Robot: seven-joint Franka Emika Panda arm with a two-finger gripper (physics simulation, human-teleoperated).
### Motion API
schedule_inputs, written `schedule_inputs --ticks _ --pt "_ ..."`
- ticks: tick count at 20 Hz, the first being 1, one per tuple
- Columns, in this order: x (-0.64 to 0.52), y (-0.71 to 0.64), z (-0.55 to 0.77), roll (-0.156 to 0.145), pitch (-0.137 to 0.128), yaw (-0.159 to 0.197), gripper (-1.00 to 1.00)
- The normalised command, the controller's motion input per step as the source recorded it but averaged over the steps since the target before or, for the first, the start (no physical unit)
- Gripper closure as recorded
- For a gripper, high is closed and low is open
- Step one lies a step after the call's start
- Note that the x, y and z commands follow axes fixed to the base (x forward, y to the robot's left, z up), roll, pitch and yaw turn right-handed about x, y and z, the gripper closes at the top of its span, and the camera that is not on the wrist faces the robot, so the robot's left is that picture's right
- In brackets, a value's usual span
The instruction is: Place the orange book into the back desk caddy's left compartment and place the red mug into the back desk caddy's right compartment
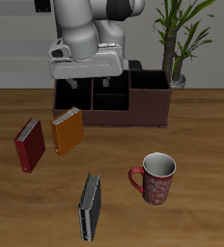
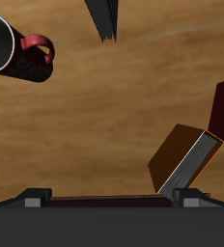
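My gripper (image 1: 83, 85) hangs above the back desk caddy (image 1: 133, 108), near its left compartment (image 1: 75, 100), and my two fingers (image 1: 72, 85) point down, spread well apart with nothing between them, touching nothing. In the wrist view only the finger bases (image 2: 38, 198) show along the frame edge, so the tips themselves are cut off there. My own arm hides part of the caddy's back wall, and I cannot make out anything lying in the sections I can see, though their insides are dark. The orange book (image 1: 67, 131) stands tilted on the wooden table (image 1: 182, 212) just in front of the caddy, close beside the dark red book (image 1: 29, 145); in the wrist view the orange one (image 2: 172, 154) shows its pale page edges while the red one (image 2: 223, 108) is cut off by the frame. The grey-black book (image 1: 90, 206) lies nearer the table's front edge. The red mug (image 1: 155, 179) sits upright, well apart from the caddy, its pale inside showing only a plain bottom; the wrist view clips it (image 2: 17, 53) at the border. A potted plant (image 1: 178, 43) stands behind the caddy
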Motion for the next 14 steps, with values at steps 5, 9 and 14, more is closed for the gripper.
schedule_inputs --ticks 5,9,14 --pt "-0.10 -0.71 -0.20 -0.086 -0.017 -0.044 -1.00" --pt "-0.07 -0.29 -0.12 -0.031 -0.015 -0.052 -1.00" --pt "-0.04 -0.36 -0.18 -0.039 -0.011 -0.075 -1.00"
